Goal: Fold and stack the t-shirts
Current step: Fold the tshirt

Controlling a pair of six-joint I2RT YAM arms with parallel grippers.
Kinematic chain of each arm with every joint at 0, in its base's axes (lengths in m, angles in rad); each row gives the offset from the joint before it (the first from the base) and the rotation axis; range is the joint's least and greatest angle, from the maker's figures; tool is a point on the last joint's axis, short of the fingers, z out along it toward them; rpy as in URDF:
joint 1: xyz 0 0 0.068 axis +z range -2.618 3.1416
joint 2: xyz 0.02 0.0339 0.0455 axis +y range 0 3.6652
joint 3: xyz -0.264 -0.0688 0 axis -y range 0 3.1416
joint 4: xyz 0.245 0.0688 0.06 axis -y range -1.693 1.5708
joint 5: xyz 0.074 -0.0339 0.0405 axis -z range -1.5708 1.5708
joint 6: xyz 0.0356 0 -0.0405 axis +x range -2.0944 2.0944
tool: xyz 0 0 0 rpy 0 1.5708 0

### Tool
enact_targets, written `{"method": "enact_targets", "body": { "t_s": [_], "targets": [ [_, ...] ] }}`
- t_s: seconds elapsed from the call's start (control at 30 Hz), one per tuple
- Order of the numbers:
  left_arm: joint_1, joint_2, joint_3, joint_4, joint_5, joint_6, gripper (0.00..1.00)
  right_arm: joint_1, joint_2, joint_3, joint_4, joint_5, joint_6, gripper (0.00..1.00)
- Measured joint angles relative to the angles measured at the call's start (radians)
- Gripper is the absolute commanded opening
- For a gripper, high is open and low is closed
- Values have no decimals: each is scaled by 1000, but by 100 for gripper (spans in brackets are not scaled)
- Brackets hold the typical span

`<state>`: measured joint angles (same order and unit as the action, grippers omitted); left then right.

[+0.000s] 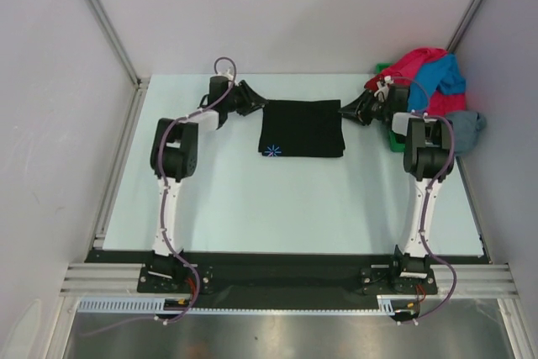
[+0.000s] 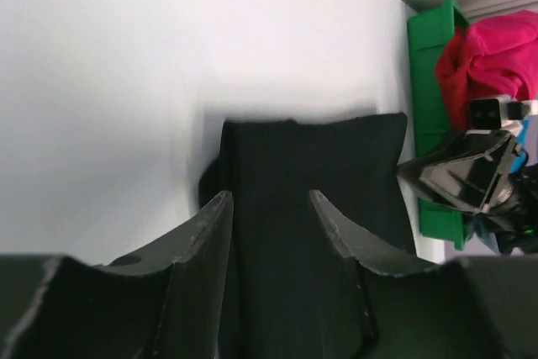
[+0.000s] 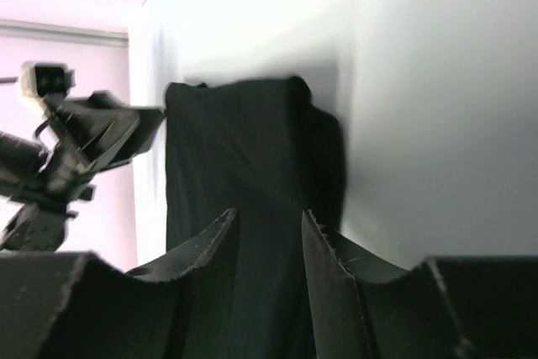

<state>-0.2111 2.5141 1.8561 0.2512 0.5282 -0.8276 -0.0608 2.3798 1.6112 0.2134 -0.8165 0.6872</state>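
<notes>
Black shirt (image 1: 301, 128) lay flat on the surface (image 1: 252, 199), centre of the overhead frame, as a tidy near-square. A small pale star print showed at its lower left corner. Edges looked straight and doubled over, so the fold on this one reads as largely done. That is a judgement from its shape only.

Left gripper (image 1: 256, 104) sat at the shirt's upper left corner and right gripper (image 1: 346, 111) at its upper right corner, their tips facing each other across the top edge. Both wrist views showed the fingers parted, with black cloth visible through the gap and nothing pinched. Both grippers were recorded as open. Contact with the cloth edge could not be confirmed from overhead.

The mirrored placement suits a two-point hold on the top edge, which would let the cloth move level without skewing, either for one more fold or for shifting it to a stacking spot. Which was intended cannot be told.

The other shirts were heaped at the upper right of the overhead frame: red-pink shirt (image 1: 416, 65) on top, blue shirt (image 1: 445, 77) beside it and grey shirt (image 1: 466, 128) lowest, partly behind the right arm. A green bin (image 2: 429, 56) held part of the heap. None of them looked folded, so most of the task remained.
</notes>
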Motion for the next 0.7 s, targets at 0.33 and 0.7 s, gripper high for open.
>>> {"method": "enact_targets", "body": {
  "t_s": [0.33,0.7],
  "targets": [
    [-46,-478,-520,114,-9,50,45,67,-386,-274,-85,44,-67,44],
    [-159,-300,-614,230,55,7,42,92,-327,-591,134,-29,-8,38]
  ]
}}
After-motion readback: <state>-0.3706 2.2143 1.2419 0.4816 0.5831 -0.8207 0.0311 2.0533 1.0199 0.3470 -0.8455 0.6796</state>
